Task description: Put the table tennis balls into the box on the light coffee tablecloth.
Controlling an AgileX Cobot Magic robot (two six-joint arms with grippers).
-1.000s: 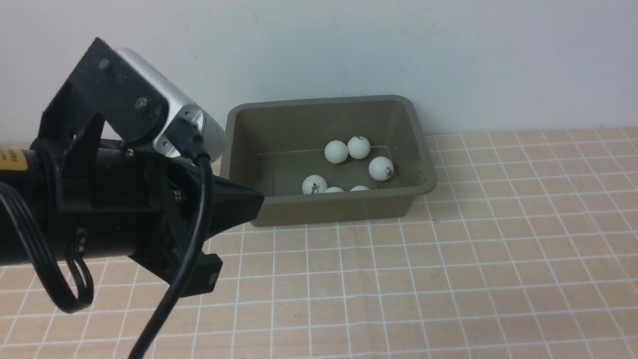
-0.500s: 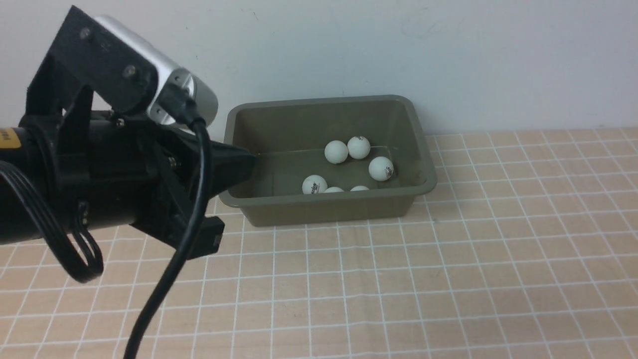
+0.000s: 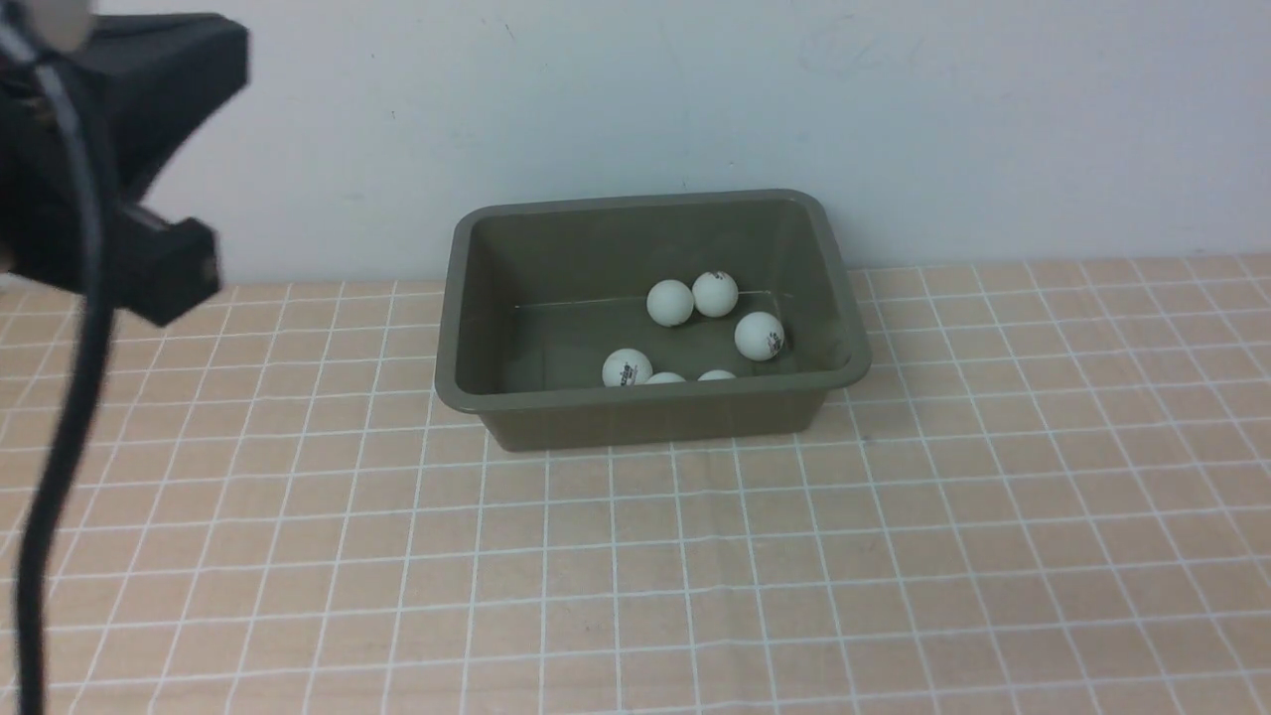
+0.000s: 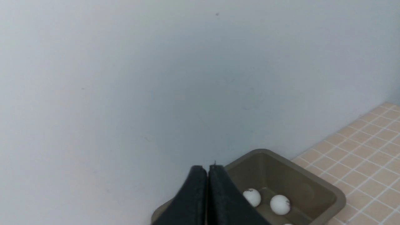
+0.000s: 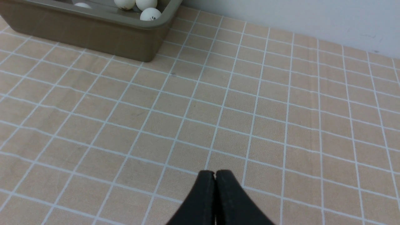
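Note:
Several white table tennis balls point(image 3: 669, 302) lie inside the olive-green box point(image 3: 645, 397), which stands on the light coffee tablecloth point(image 3: 794, 556) near the wall. My left arm point(image 3: 119, 119) is raised high at the far left, well clear of the box. In the left wrist view my left gripper point(image 4: 207, 168) is shut and empty, with the box point(image 4: 331, 190) and two balls point(image 4: 280, 204) below it. My right gripper point(image 5: 215, 173) is shut and empty over bare tablecloth point(image 5: 281, 109), some way from the box point(image 5: 93, 34); it does not show in the front view.
A plain white wall point(image 3: 695, 99) rises directly behind the box. A black cable point(image 3: 60, 447) hangs from the left arm down the left edge of the front view. The cloth around the box carries only its white grid lines.
My left arm has lifted up and swung back to the left, away from the box's near left corner. The balls and the box have not moved.

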